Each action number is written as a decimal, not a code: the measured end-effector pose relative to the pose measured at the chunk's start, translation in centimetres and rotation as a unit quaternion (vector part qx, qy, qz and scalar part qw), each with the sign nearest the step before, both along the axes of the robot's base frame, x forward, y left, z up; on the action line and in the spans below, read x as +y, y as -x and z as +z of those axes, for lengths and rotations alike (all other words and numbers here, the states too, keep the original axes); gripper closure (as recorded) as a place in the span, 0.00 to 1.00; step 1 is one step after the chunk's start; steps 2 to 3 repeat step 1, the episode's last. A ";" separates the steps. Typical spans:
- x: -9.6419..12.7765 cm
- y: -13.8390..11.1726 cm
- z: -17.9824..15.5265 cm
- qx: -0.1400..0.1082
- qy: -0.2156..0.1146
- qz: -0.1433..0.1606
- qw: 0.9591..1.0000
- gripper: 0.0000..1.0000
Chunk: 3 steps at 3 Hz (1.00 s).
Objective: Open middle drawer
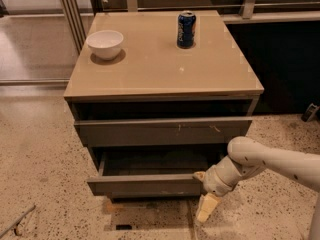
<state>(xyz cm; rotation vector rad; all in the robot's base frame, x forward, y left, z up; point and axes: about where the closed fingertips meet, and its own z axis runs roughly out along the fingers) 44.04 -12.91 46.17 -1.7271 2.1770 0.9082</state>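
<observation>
we log the middle drawer (145, 185): flat dark grey-brown front, pulled out under the scratched upper front (160, 131), 6 o'clock | claw (202, 193) touching its 3 o'clock end, grip we cannot tell | desk (150, 74) glossy tan: round white bowl (105, 43) 10 o'clock, blue can (186, 29) 1 o'clock, label unreadable | speckled floor (40, 149)

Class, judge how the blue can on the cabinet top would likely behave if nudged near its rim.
The blue can stands upright, tall and narrow, so it would probably tip, then roll. The glossy cabinet top suggests a low push might slide it. The gripper is down at the middle drawer, nowhere near the can.
</observation>
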 end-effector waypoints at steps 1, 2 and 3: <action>0.0 0.0 0.0 0.000 0.000 0.000 1.000 0.00; 0.0 0.0 0.0 0.000 0.000 0.000 1.000 0.00; 0.0 0.0 0.0 0.000 0.000 0.000 1.000 0.00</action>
